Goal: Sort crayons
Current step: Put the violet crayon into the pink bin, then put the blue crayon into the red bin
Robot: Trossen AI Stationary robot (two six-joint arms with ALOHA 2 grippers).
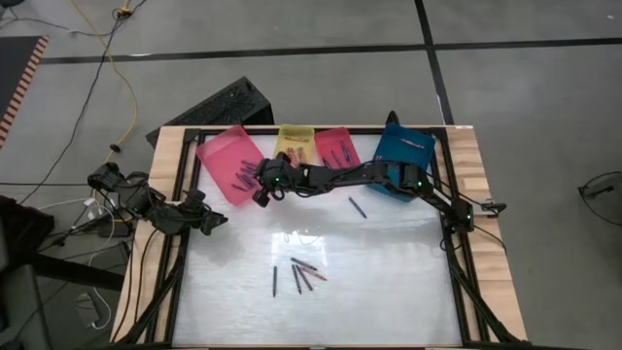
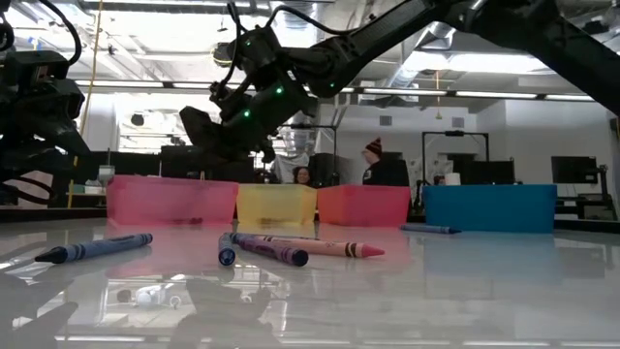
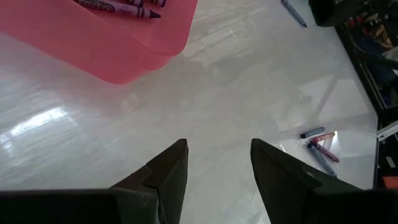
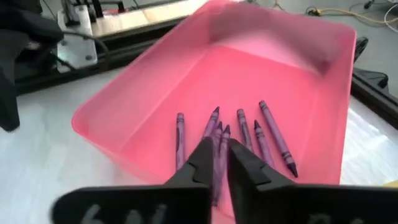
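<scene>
Loose crayons (image 2: 291,250) foreground | right claw (image 4: 221,163) slightly parted (over pink tray (image 4: 149,93)) | left claw (image 3: 217,174) released

Grey concrete floor (image 1: 292,29) crossed by dark seams surrounds the table; a yellow cable (image 1: 115,58) trails at ten o'clock, a striped mat edge (image 1: 21,83) at nine. Beyond the table, ceiling strip lights (image 2: 407,92) glow, two people (image 2: 373,165) stand at twelve o'clock, monitors (image 2: 572,173) at three

Overhead, table-level and two wrist cameras all share the pink tray (image 1: 225,161).
</scene>
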